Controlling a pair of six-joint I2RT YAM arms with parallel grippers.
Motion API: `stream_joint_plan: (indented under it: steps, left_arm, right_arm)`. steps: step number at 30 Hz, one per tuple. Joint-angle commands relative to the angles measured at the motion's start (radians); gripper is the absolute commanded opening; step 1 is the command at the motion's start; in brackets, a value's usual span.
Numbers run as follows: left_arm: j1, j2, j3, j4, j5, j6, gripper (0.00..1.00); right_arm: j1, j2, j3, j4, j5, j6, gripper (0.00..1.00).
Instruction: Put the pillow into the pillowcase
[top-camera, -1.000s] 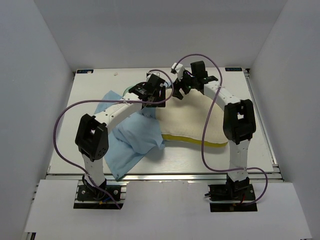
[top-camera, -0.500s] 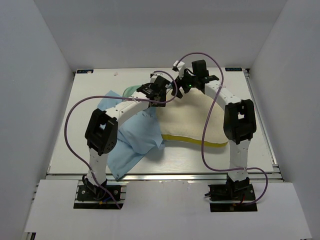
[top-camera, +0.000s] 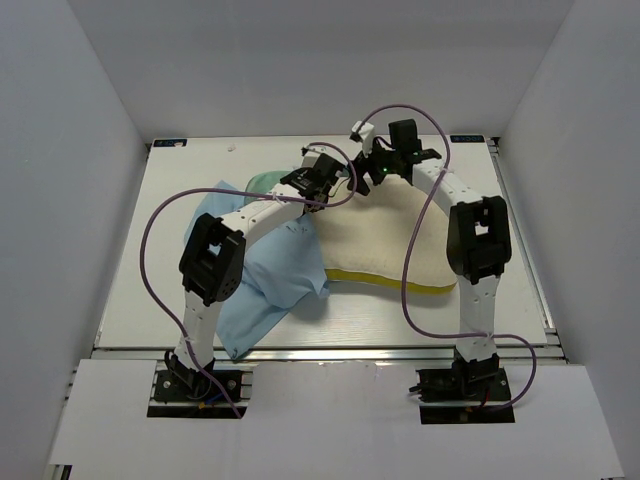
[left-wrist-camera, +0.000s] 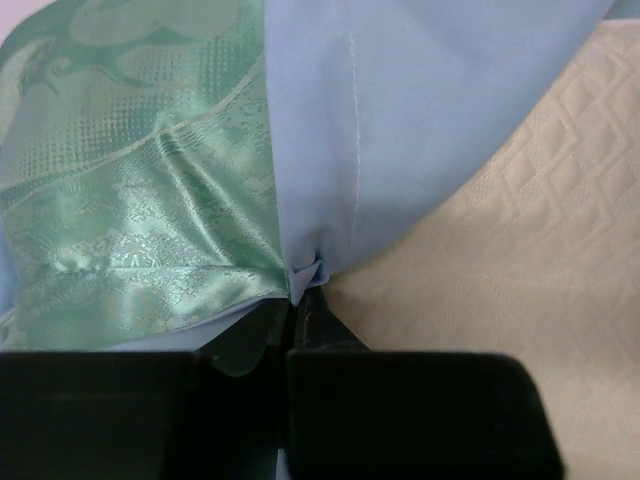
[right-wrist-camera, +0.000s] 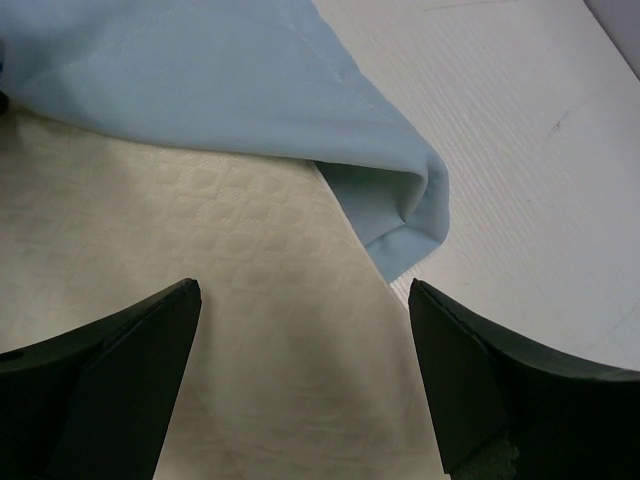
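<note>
The cream pillow (top-camera: 385, 235) lies at the table's middle right, its yellow band (top-camera: 390, 278) facing the near side. The pillowcase (top-camera: 268, 280) is crumpled to its left, light blue with a mint green patch (top-camera: 262, 181) at the far end. My left gripper (top-camera: 333, 188) is shut on the pillowcase's edge; in the left wrist view the blue fabric (left-wrist-camera: 400, 120) bunches at the closed tips (left-wrist-camera: 300, 290), green face (left-wrist-camera: 130, 180) to the left, pillow (left-wrist-camera: 520, 280) to the right. My right gripper (right-wrist-camera: 303, 290) hangs open over the pillow (right-wrist-camera: 200, 250), just short of a blue pillowcase corner (right-wrist-camera: 400, 220).
The white table (top-camera: 180, 200) shows on all sides, with bare surface (right-wrist-camera: 520, 150) right of the pillowcase corner. White walls enclose the table on left, right and back. Purple cables (top-camera: 410, 280) loop from both arms over the pillow and pillowcase.
My left gripper has moved right and farther back to the pillowcase's edge by the pillow and shut on the fabric. The right arm has hardly moved.
</note>
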Motion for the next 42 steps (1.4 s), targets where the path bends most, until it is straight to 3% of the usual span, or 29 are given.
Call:
stream_joint_plan:
  steps: [1, 6, 10, 24, 30, 34, 42]
  left_arm:
    - [0.001, -0.045, -0.004, 0.014, -0.022, 0.009, 0.10]
    - [0.001, -0.096, -0.002, 0.020, 0.022, 0.017, 0.00]
    - [0.001, -0.125, 0.009, 0.014, 0.038, 0.012, 0.00]
    - [0.008, -0.148, 0.093, 0.003, 0.099, 0.002, 0.00]
    - [0.019, -0.162, 0.079, 0.004, 0.113, -0.007, 0.00]
    - [0.024, -0.171, 0.055, 0.014, 0.120, -0.018, 0.00]
    - [0.039, -0.179, 0.070, 0.015, 0.176, -0.047, 0.00]
  right_arm:
    - [-0.002, 0.022, 0.061, -0.052, -0.068, -0.088, 0.89]
    - [-0.002, 0.066, 0.128, -0.118, -0.067, -0.196, 0.89]
    - [-0.002, 0.180, 0.277, -0.239, -0.039, -0.225, 0.90]
    - [-0.002, 0.281, 0.317, -0.391, -0.051, -0.248, 0.86]
    - [-0.001, 0.350, 0.362, -0.448, -0.039, -0.207, 0.68]
    - [-0.002, 0.347, 0.387, -0.503, -0.091, -0.207, 0.43]
    - [-0.002, 0.275, 0.400, -0.580, -0.223, -0.187, 0.10]
